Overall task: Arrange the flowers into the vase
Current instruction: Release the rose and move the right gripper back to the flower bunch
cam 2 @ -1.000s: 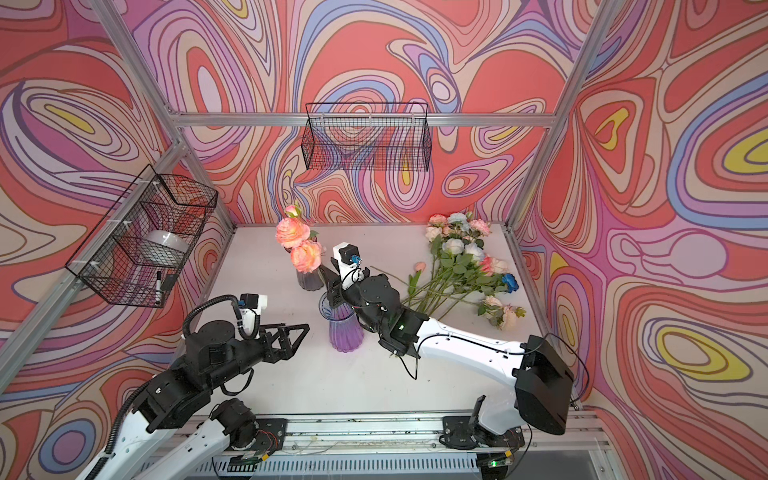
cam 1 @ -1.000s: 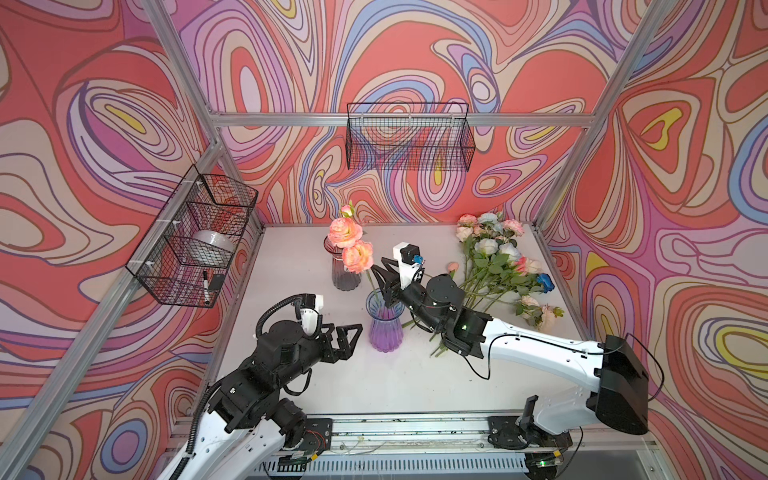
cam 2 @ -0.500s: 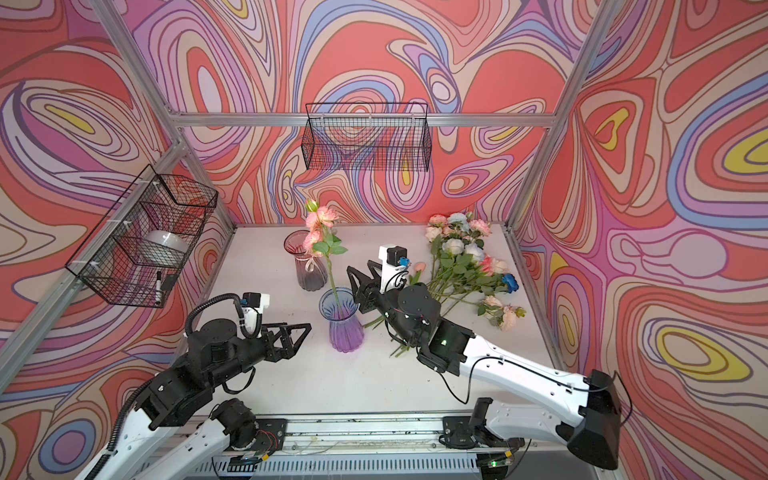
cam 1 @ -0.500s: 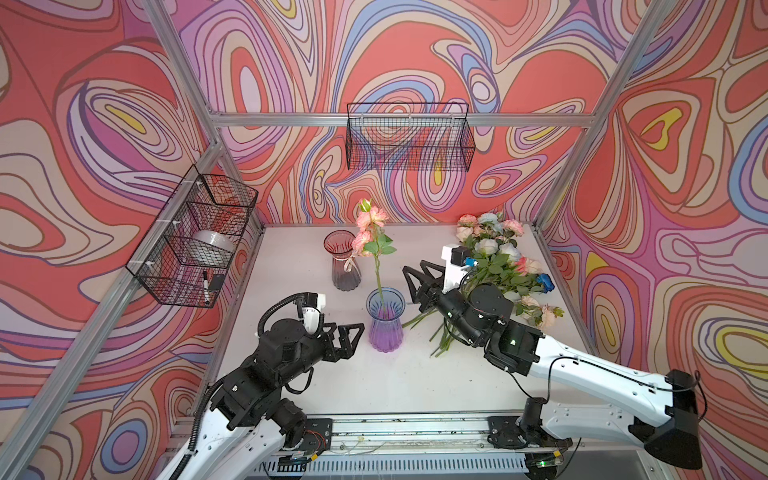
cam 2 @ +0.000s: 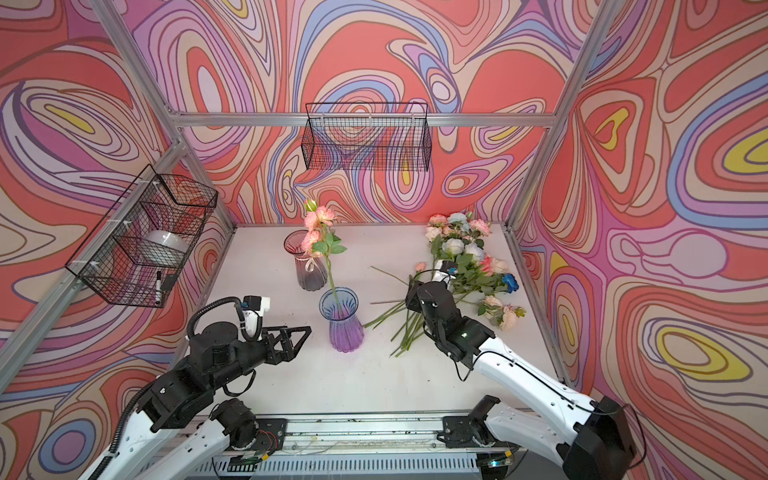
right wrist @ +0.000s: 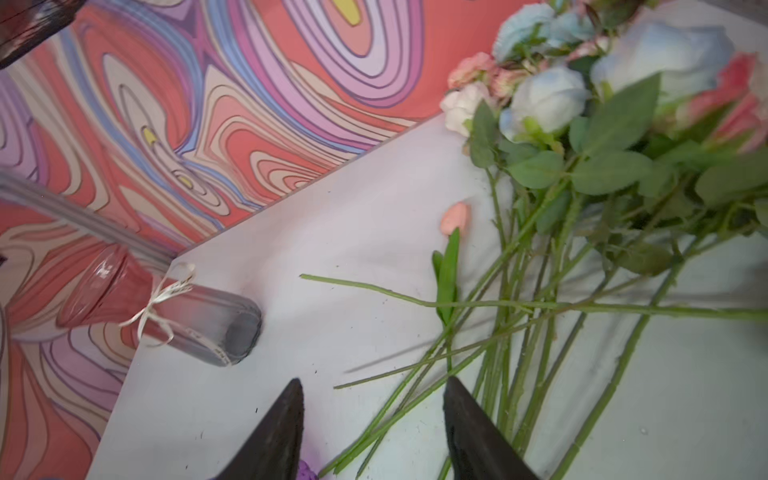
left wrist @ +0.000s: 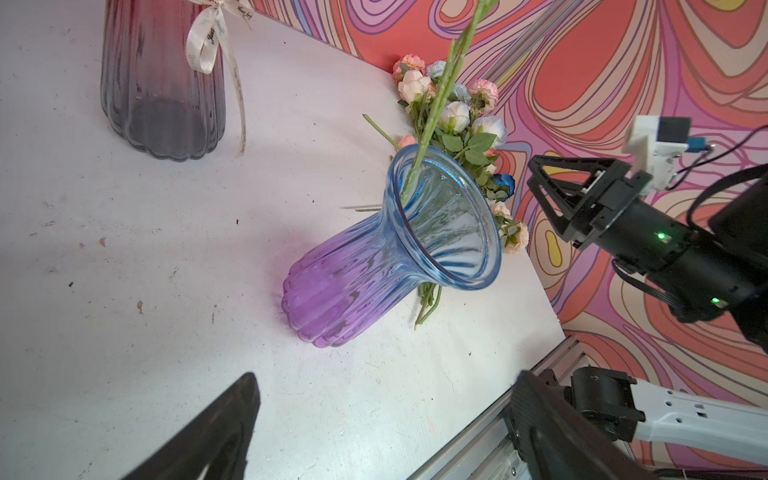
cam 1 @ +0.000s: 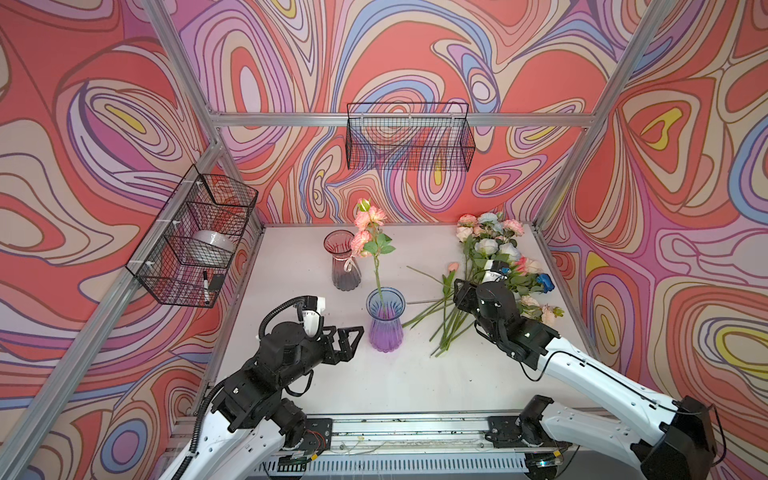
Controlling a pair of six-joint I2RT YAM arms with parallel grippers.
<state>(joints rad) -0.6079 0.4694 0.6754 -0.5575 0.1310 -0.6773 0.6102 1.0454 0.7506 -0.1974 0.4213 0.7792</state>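
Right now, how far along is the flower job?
Early. Done: one pink flower stands in the blue-purple vase. In hand: nothing; the right gripper hangs open over the stems of the pile of flowers on the table, and the left gripper sits open beside the vase. Left: the whole pile; the red vase is empty.

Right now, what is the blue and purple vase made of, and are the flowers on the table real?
The blue-purple vase looks like glossy, ribbed glass: you can see right through it and its rim shines. The flowers look fake, probably cloth petals on plastic stems: the petals look matte and the stems evenly green, but I can't be sure.
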